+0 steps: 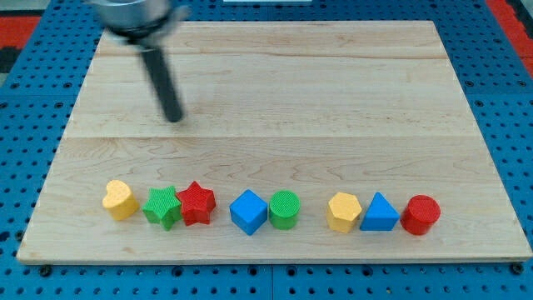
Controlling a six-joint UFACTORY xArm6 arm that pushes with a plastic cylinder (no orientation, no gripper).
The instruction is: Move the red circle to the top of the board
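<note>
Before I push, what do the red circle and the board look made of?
Red circle: probably plastic, matte; uniform saturated colour, faint ridges on top. Board: wood, light and unpainted; visible grain and plank seams.

A straight dark grey rod (161,79), round in section with a faint sheen along one side, hangs from a wider, rounded collar (137,17) of blurred grey metal at the view's top. The collar is darker underneath, and the rod narrows little along its length, ending in my tip (173,119), blunt and near black.
</note>
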